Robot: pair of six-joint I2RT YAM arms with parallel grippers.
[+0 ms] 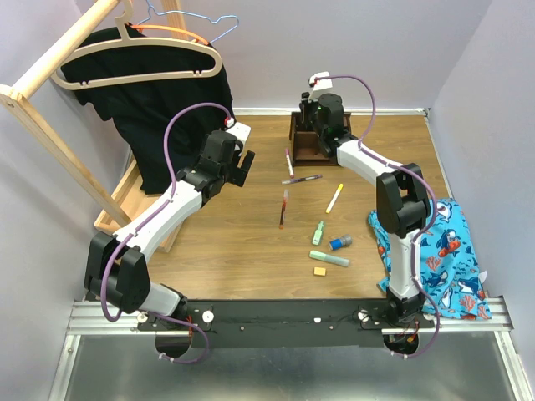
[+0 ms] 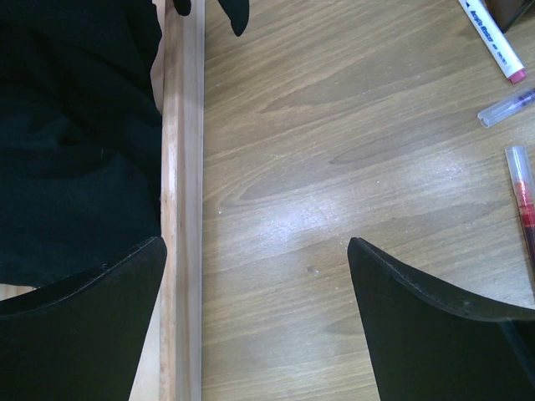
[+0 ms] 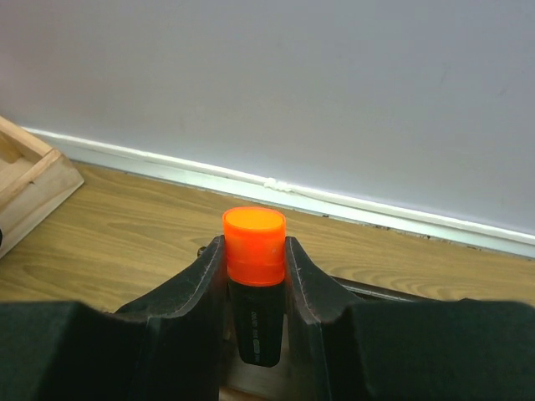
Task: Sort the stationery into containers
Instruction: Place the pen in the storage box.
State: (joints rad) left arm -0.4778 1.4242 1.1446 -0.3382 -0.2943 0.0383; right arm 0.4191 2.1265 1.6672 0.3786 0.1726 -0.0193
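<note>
Beside spread left pincer (image 2: 255,251): rack rail (image 2: 182,209), black garment (image 2: 75,125), red pen (image 2: 523,205).

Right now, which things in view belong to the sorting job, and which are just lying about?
Job: orange highlighter, organizer, pink pen, purple pen, red pen, yellow highlighter, far green highlighter, near green highlighter, blue-capped tube, eraser.

Lying about: fish-print cloth, clothes rack, black garment, hanger.

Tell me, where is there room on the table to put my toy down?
Bare wood lies between the left arm and the red pen, and along the near edge below the eraser. It is crowded from the organizer down to the blue cloth, where pens and highlighters lie scattered.
</note>
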